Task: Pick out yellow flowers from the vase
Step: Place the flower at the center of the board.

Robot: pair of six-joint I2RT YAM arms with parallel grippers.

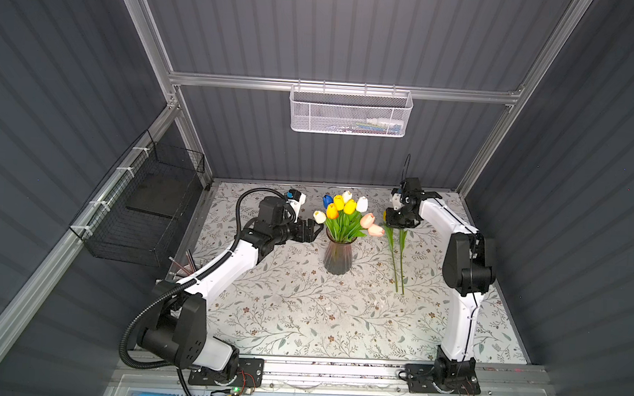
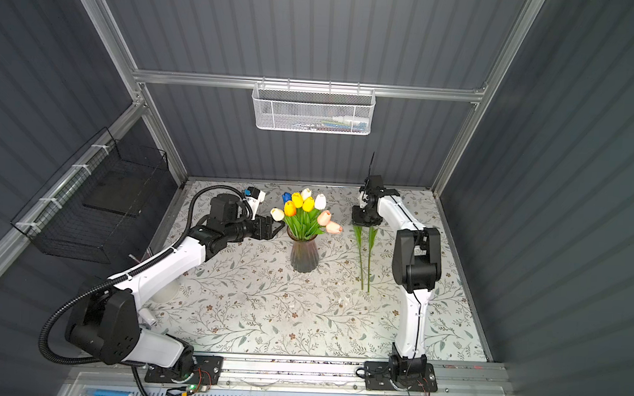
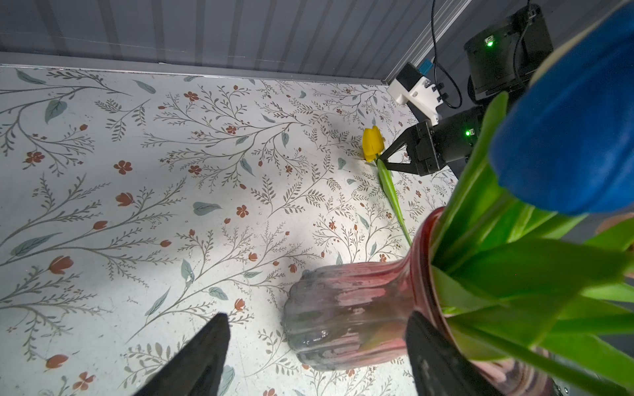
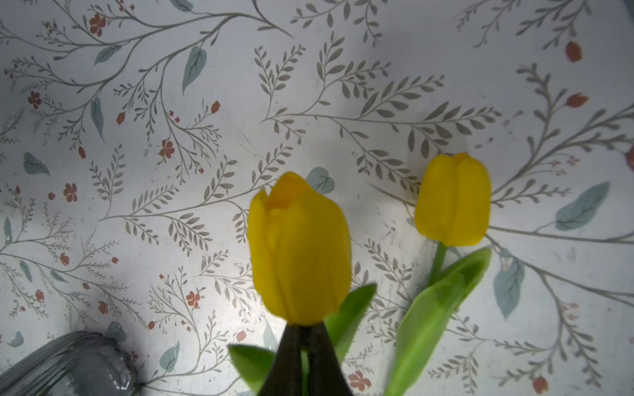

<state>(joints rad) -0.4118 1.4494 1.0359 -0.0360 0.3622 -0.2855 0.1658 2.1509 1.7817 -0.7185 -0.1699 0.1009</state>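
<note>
The vase [image 1: 338,258] [image 2: 304,256] stands mid-table, dark ribbed glass, and holds three yellow flowers [image 1: 339,202] [image 2: 297,199] among other tulips. Two more yellow flowers lie right of it with their stems [image 1: 394,260] [image 2: 370,255] pointing toward the front. My right gripper [image 1: 391,220] [image 4: 303,343] is shut on one stem just under its yellow head [image 4: 298,247]. The second head [image 4: 453,202] rests on the table beside it. My left gripper [image 1: 315,231] [image 3: 317,317] hovers open at the vase's [image 3: 350,319] left side near the neck, gripping nothing.
White [image 1: 320,217], pink [image 1: 367,220] and blue [image 3: 566,120] tulips share the vase. A white mesh basket [image 1: 351,110] hangs on the back wall. A black wire basket [image 1: 145,203] hangs on the left wall. The table wears a floral cloth [image 1: 301,307].
</note>
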